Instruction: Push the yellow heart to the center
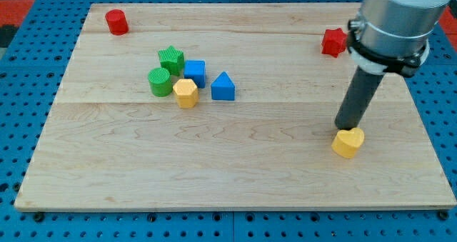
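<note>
Now, heart: your small yellow heart-shaped block (348,142) sits near the light wooden board's (235,178) right edge, well off centre.
Tip: my tip (345,127) touches its upper-left side; no pincer to open or close.
Direction: centre lies left, so you'd need the heart's right side.

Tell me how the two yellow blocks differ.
The yellow heart sits alone at the view's right, with my tip touching its upper edge; the yellow hexagon sits in the cluster at the view's left, against the blue cube. The yellow heart is lobed, the yellow hexagon flat-sided. Both are yellow and similar in size.
</note>
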Robot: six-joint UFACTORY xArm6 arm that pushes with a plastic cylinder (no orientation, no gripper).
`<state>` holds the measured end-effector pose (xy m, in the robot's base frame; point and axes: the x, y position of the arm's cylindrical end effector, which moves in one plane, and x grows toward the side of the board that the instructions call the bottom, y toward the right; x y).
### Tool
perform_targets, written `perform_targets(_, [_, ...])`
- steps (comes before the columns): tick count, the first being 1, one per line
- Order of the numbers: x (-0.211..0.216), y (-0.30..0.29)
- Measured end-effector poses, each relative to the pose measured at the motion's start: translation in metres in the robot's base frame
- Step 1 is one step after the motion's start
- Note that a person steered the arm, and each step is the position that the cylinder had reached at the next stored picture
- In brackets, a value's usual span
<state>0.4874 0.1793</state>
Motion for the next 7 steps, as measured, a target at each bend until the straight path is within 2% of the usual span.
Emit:
perform_targets(2, [-0.024,0.005])
perform_targets(3, [-0.023,0.077])
perform_targets(4, [0.057,0.121])
perform_targets(5, [0.080,0.061])
perform_targets(7, [0.004,-0.039])
